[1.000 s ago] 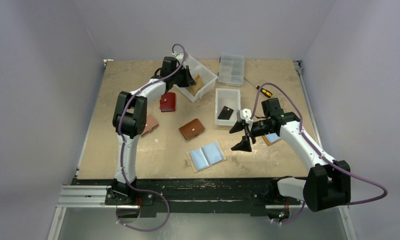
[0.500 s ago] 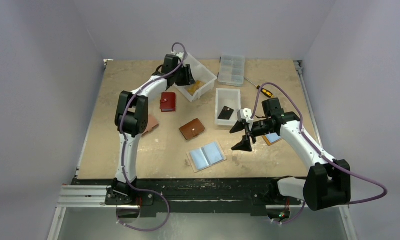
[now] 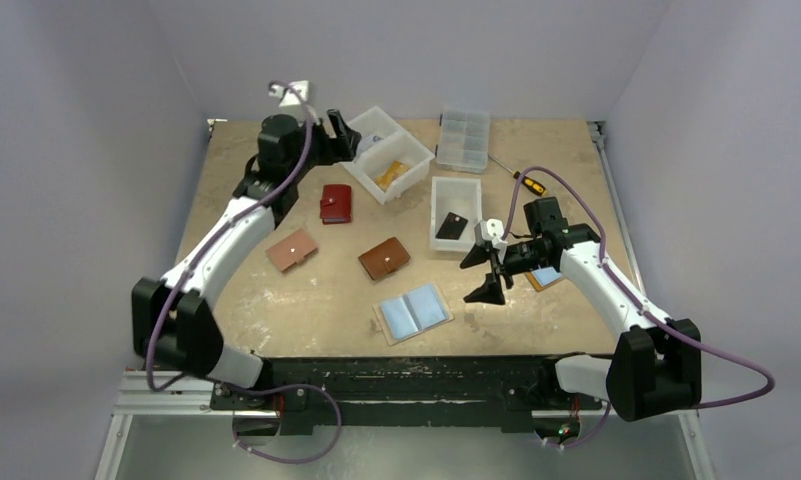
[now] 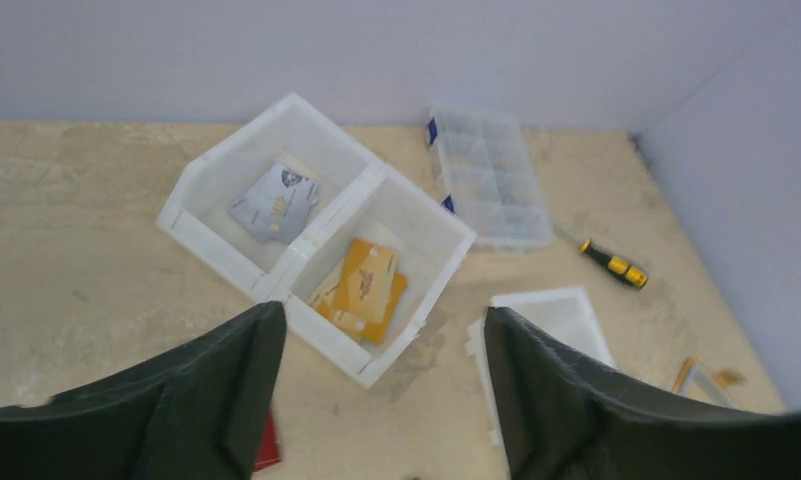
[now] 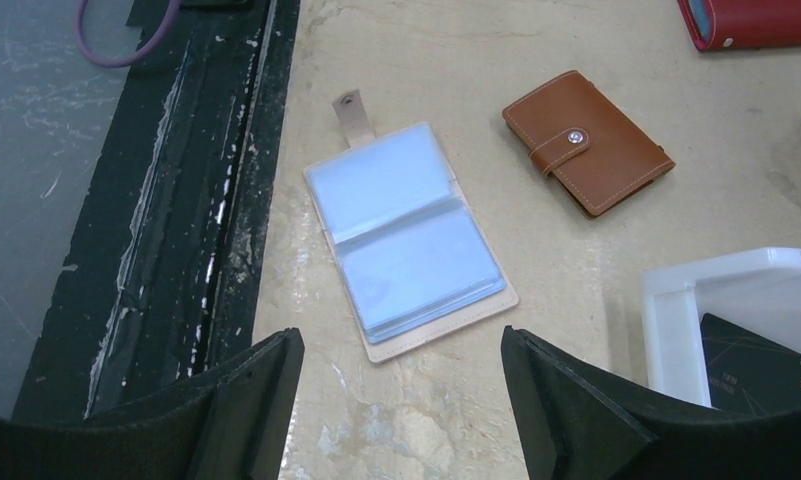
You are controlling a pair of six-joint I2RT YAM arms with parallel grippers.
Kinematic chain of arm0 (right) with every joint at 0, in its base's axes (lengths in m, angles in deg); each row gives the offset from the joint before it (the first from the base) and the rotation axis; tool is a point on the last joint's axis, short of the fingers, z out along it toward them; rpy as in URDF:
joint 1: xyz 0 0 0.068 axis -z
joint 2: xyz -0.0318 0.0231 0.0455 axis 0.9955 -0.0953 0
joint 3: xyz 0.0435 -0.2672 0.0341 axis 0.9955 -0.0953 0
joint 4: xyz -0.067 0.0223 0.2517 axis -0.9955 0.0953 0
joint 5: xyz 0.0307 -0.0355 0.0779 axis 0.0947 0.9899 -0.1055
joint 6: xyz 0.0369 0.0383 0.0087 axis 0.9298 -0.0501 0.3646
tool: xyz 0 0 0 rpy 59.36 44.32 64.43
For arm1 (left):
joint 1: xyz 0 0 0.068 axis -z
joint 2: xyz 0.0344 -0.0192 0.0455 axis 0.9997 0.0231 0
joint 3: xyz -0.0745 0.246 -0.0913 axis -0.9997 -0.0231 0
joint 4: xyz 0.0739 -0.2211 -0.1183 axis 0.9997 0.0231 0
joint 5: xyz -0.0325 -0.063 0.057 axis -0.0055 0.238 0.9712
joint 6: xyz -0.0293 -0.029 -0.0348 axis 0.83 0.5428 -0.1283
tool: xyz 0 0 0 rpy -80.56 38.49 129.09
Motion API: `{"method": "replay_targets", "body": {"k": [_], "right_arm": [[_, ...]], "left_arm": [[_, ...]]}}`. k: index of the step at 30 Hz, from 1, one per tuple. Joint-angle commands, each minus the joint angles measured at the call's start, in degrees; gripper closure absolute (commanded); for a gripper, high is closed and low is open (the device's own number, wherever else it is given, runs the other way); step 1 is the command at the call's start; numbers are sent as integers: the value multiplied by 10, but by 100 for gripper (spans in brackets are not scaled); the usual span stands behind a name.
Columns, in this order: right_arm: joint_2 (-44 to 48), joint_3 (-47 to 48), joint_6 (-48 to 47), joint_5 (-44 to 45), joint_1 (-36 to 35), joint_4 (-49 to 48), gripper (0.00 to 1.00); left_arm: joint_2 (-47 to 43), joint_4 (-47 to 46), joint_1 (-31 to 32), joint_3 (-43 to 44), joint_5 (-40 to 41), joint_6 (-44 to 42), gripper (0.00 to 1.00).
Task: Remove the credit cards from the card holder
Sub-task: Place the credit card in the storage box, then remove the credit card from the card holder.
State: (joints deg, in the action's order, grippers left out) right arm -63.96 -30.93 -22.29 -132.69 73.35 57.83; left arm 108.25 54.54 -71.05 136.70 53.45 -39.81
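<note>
The card holder point(image 3: 413, 312) lies open on the table near the front, beige with pale blue sleeves; in the right wrist view the card holder point(image 5: 406, 235) is just ahead of my right gripper point(image 5: 401, 345), which hangs open and empty. A black credit card point(image 3: 452, 226) rests in the single white bin point(image 3: 457, 184). Yellow cards point(image 4: 366, 285) and a grey card point(image 4: 274, 203) lie in the divided white bin point(image 4: 234, 150). My left gripper point(image 3: 344, 138) is raised at the bin's left, open and empty.
A red wallet point(image 3: 336, 203), a brown wallet point(image 3: 384, 258) and a tan wallet point(image 3: 292, 250) lie shut left of centre. A clear organizer box point(image 3: 464, 140) and a screwdriver point(image 3: 529, 183) are at the back. An orange-edged flat item point(image 3: 543, 277) lies under my right arm.
My left gripper has opened and the left arm has swung up and leftward away from the divided bin, uncovering the tan wallet. The right arm has not moved.
</note>
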Motion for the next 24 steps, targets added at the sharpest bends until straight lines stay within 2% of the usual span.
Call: {"method": "replay_targets", "body": {"k": [1, 2, 5, 10, 14, 19, 22, 24], "right_arm": [[-2, -1, -40, -13, 2, 28, 19], [-3, -1, -43, -14, 2, 29, 19], [-8, 4, -59, -15, 2, 44, 20], [-12, 18, -99, -19, 2, 89, 20], [-5, 12, -93, -12, 3, 84, 20], [3, 7, -75, 6, 3, 75, 20], [3, 8, -57, 15, 4, 69, 20], [1, 9, -48, 15, 3, 61, 20]], "left_arm": [[-108, -31, -4, -119, 104, 80, 7], [-135, -23, -4, -148, 123, 107, 2], [-221, 1, -4, -232, 162, 171, 1], [-342, 28, -5, -309, 102, 190, 1], [-387, 87, -5, -333, 36, 209, 3], [-418, 92, 0, -388, -70, 255, 4], [-429, 125, 37, -402, -56, 257, 5], [-437, 143, 89, -402, -1, 256, 5]]}}
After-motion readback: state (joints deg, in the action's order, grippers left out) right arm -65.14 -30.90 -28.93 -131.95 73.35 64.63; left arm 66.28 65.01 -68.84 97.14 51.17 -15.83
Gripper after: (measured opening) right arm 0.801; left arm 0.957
